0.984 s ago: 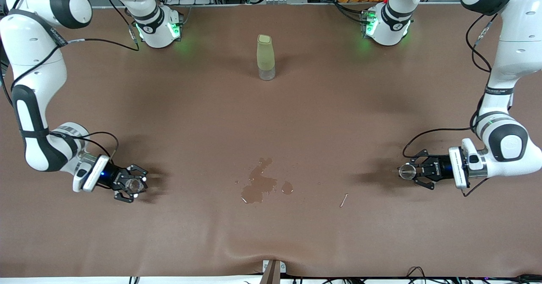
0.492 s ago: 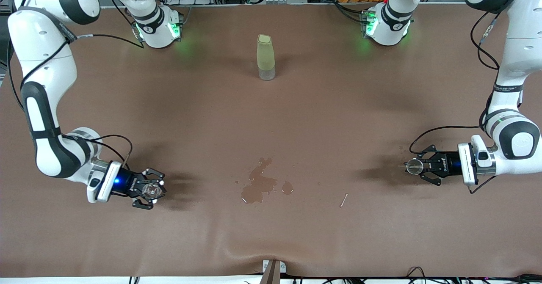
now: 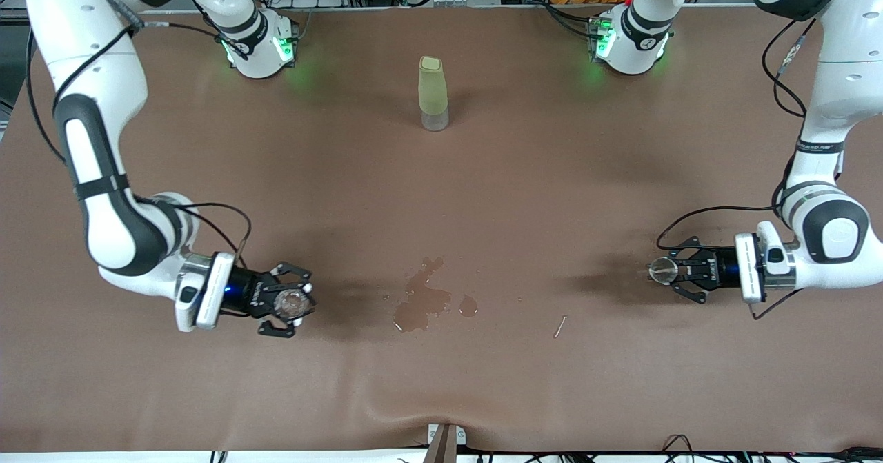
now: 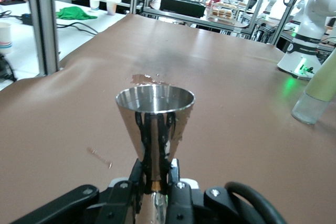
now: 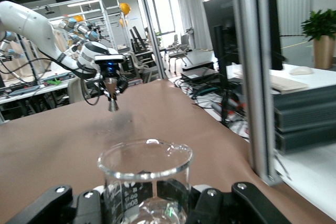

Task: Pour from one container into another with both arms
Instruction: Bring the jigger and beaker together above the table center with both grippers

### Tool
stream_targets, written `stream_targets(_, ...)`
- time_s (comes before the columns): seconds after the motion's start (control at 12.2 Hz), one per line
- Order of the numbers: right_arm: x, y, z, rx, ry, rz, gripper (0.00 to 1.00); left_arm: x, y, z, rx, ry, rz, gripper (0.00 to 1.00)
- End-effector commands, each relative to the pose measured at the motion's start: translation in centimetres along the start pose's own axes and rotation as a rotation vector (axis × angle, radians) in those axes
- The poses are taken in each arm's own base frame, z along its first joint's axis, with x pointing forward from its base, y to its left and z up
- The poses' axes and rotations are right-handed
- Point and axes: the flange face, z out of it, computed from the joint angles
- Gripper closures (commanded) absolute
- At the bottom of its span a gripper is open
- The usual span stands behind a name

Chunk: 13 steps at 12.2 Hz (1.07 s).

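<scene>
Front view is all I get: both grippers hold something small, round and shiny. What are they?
Observer: The left gripper holds a cone-shaped metal cup by its narrow base, upright, mouth up.
Operator: And the right one?
Observer: The right gripper holds a clear glass beaker with printed markings on its wall, also upright.
Operator: Is there anything in the cup?
Observer: The left wrist view shows only its shiny inside wall near the rim. I cannot tell whether it holds liquid.
</scene>
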Motion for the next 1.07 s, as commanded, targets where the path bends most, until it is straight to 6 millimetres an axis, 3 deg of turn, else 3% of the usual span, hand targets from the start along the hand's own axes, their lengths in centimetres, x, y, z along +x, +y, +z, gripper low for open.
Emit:
stream_targets(0.0, 3.5, -2.8, 3.8, 0.032, -0.005, 0.082, 1.00, 2.8, -0.6, 4.1, 0.004, -0.022, 0.052, 1.00)
stream_targets(0.16, 5.8, -4.4, 7.5, 0.082, 0.003, 0.139, 1.00, 5.6, -1.5, 8.9, 0.062, 0.042, 0.060, 1.00)
stream_targets(0.25, 6.5, -6.4, 10.7, 0.121, 0.016, 0.165, 1.00, 7.3, -2.0, 11.7, 0.115, 0.072, 0.054, 1.00)
stream_targets(0.41, 7.5, -8.8, 14.7, 0.098, 0.074, 0.216, 1.00, 10.9, -2.7, 16.2, 0.195, 0.116, 0.074, 1.00)
stream_targets(0.49, 8.1, -9.9, 16.5, 0.088, 0.081, 0.221, 1.00, 11.8, -3.0, 18.2, 0.225, 0.130, 0.069, 1.00)
stream_targets(0.74, 9.2, -11.9, 19.2, 0.107, 0.090, 0.343, 1.00, 14.7, -2.9, 23.3, 0.312, 0.135, 0.057, 1.00)
stream_targets(0.98, 9.7, -13.3, 20.8, 0.125, 0.099, 0.404, 1.00, 15.8, -3.2, 26.1, 0.340, 0.130, 0.069, 1.00)
